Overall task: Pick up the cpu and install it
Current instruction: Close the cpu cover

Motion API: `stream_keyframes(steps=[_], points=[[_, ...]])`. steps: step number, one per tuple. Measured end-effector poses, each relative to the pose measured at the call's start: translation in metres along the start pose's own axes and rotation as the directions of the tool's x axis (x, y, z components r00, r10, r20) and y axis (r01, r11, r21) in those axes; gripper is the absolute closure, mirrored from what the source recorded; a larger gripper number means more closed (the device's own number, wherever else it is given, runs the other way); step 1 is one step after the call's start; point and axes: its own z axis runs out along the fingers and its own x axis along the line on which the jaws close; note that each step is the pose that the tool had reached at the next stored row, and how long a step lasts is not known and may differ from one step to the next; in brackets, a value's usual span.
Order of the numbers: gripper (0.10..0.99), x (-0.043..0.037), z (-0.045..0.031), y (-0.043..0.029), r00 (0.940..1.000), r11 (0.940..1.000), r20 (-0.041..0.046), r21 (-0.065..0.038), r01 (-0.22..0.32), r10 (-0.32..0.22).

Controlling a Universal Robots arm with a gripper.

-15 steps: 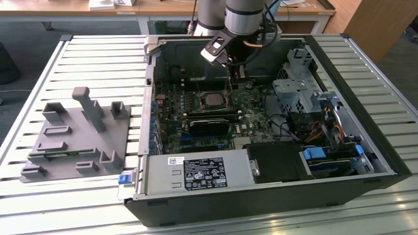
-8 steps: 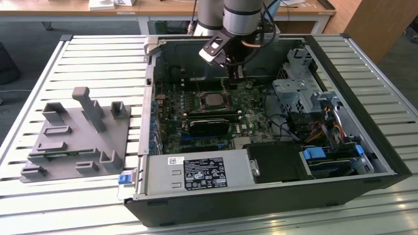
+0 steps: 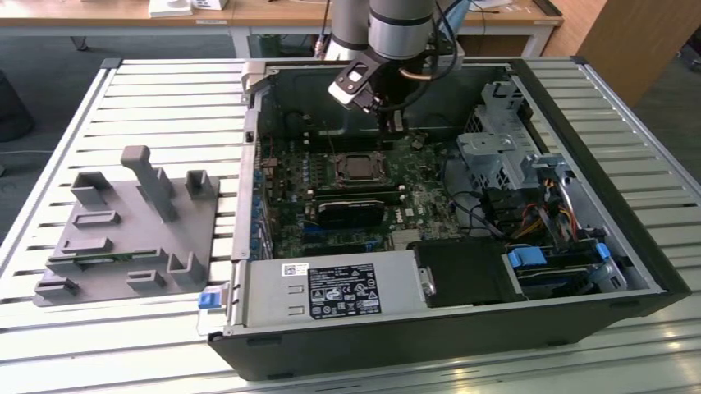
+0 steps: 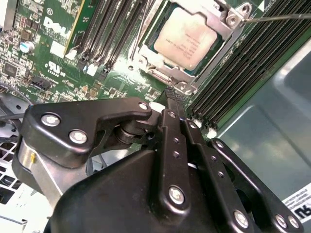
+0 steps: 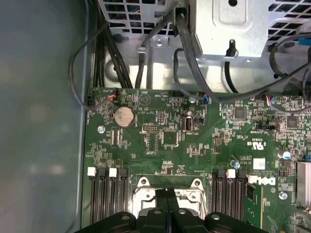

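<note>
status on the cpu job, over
Gripper shut, empty, beside the metal frame. Cpu lying inside that frame. Nothing in the way.

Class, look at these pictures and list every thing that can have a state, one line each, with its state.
case: open, side panel off, lying on its side
cpu: seated flat in the socket
gripper: shut, empty, tips near the socket's edge
slots: empty beside the socket, but for one holding a memory module
</note>
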Motion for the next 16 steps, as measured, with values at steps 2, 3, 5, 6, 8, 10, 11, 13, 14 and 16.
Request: stream_keyframes(steps=[2, 3, 5, 6, 8, 10, 11, 13, 14, 16], points=[[0.98, 0.0001, 0.0002, -0.0028, 1.0, 1.0, -0.0001, 0.0, 0.0, 0.0], [0.98, 0.0001, 0.0003, -0.0046, 1.0, 1.0, -0.0001, 0.0, 0.0, 0.0], [0.98, 0.0002, 0.0007, -0.0076, 1.0, 1.0, 0.0, 0.0, 0.0, 0.0], [0.98, 0.0002, 0.0009, -0.0089, 1.0, 1.0, 0.0, 0.0, 0.0, 0.0], [0.98, -0.0004, 0.0017, -0.0108, 1.0, 1.0, 0.0001, 0.0, 0.0, 0.0], [0.98, -0.0021, 0.0027, -0.0121, 1.0, 1.0, 0.0001, 0.0, 0.0, 0.0], [0.98, -0.0032, 0.0033, -0.0128, 1.0, 1.0, 0.0, 0.0, 0.0, 0.0], [0.98, -0.0044, 0.0043, -0.0146, 1.0, 1.0, -0.0002, 0.0, 0.0, 0.0], [0.98, -0.0046, 0.0043, -0.0152, 1.0, 1.0, -0.0002, 0.0, 0.0, 0.0], [0.98, -0.0046, 0.0043, -0.016, 1.0, 1.0, 0.0002, 0.0, 0.0, 0.0]])
